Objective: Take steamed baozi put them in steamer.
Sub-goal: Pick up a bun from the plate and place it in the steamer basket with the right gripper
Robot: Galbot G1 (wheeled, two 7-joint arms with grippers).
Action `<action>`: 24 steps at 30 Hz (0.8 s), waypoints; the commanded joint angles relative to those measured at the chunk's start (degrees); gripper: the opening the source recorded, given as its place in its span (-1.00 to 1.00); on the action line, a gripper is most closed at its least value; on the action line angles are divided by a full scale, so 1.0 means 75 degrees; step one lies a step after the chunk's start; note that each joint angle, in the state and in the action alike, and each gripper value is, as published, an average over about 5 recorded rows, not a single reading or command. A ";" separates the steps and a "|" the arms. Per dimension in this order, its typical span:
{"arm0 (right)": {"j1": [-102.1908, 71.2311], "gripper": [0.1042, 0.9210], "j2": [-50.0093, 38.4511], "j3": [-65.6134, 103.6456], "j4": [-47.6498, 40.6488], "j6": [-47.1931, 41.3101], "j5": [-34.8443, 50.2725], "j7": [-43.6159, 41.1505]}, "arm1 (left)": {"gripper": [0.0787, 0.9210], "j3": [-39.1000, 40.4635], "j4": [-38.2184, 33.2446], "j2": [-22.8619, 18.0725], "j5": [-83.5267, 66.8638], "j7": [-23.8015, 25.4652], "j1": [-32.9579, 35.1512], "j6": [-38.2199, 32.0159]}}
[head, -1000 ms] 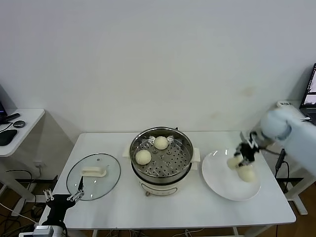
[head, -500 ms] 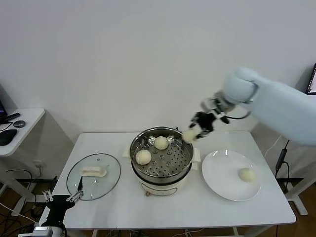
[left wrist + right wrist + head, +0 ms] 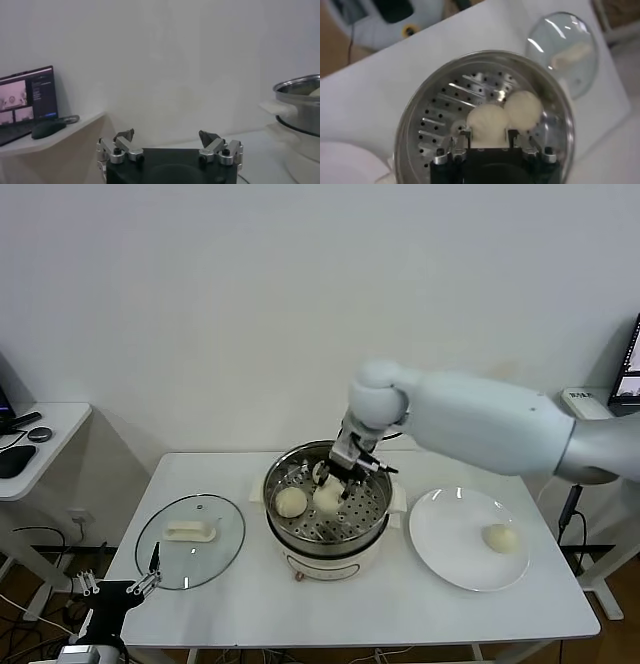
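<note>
The right claw (image 3: 331, 481) grips a bun (image 3: 487, 121) inside the steamer (image 3: 372, 519), beside other buns. One bun (image 3: 499, 537) waits on the plate (image 3: 440, 549) far off.

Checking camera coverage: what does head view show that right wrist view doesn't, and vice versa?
Head only: the plate with one baozi, the left gripper raised at the table's near-left edge, open, and the side table.

Right wrist only: the right gripper astride a bun, seen close.

Both: the steamer, the buns in it, the glass lid.
</note>
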 commanded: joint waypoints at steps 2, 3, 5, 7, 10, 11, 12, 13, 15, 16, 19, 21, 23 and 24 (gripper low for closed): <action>-0.0239 -0.09 0.0589 -0.0510 -0.0231 0.1644 -0.0987 0.0168 | 0.77 -0.0037 0.0030 -0.0001 -0.0002 -0.0004 -0.0001 -0.0013; -0.0260 -0.09 0.0601 -0.0498 -0.0236 0.1678 -0.1049 0.0184 | 0.77 -0.0041 0.0032 -0.0002 -0.0003 -0.0005 0.0002 -0.0016; -0.0301 -0.08 0.0632 -0.0472 -0.0247 0.1761 -0.1205 0.0216 | 0.77 -0.0045 0.0033 -0.0007 -0.0002 -0.0008 0.0006 -0.0019; -0.0333 -0.06 0.0659 -0.0455 -0.0258 0.1862 -0.1346 0.0227 | 0.77 -0.0048 0.0033 -0.0012 -0.0001 -0.0010 0.0011 -0.0022; -0.0355 -0.02 0.0672 -0.0462 -0.0266 0.1973 -0.1446 0.0217 | 0.77 -0.0052 0.0037 -0.0019 -0.0002 -0.0011 0.0024 -0.0032; -0.0359 0.00 0.0669 -0.0468 -0.0266 0.2000 -0.1464 0.0210 | 0.77 -0.0053 0.0040 -0.0022 -0.0003 -0.0011 0.0029 -0.0038; -0.0360 0.01 0.0662 -0.0476 -0.0261 0.2015 -0.1464 0.0204 | 0.77 -0.0054 0.0045 -0.0023 -0.0003 -0.0011 0.0034 -0.0044; -0.0359 0.03 0.0654 -0.0487 -0.0255 0.2023 -0.1452 0.0196 | 0.77 -0.0054 0.0051 -0.0025 -0.0004 -0.0011 0.0038 -0.0051; -0.0355 0.05 0.0641 -0.0511 -0.0241 0.2024 -0.1415 0.0192 | 0.77 -0.0055 0.0067 -0.0026 -0.0003 -0.0011 0.0039 -0.0066; -0.0356 0.06 0.0635 -0.0520 -0.0237 0.2024 -0.1384 0.0200 | 0.77 -0.0054 0.0074 -0.0026 -0.0002 -0.0011 0.0037 -0.0071; -0.0344 0.14 0.0614 -0.0504 -0.0230 0.1997 -0.1276 0.0225 | 0.77 -0.0054 0.0081 -0.0031 -0.0002 -0.0009 0.0028 -0.0076; -0.0289 0.24 0.0572 -0.0449 -0.0203 0.1929 -0.1144 0.0198 | 0.77 -0.0055 0.0081 -0.0031 -0.0003 -0.0011 0.0024 -0.0073; -0.0153 0.38 0.0470 -0.0320 -0.0136 0.1829 -0.0985 0.0131 | 0.77 -0.0061 0.0083 -0.0025 -0.0009 -0.0016 0.0020 -0.0070; -0.0063 0.45 0.0394 -0.0239 -0.0091 0.1771 -0.0898 0.0090 | 0.77 -0.0068 0.0084 -0.0021 -0.0014 -0.0018 0.0019 -0.0069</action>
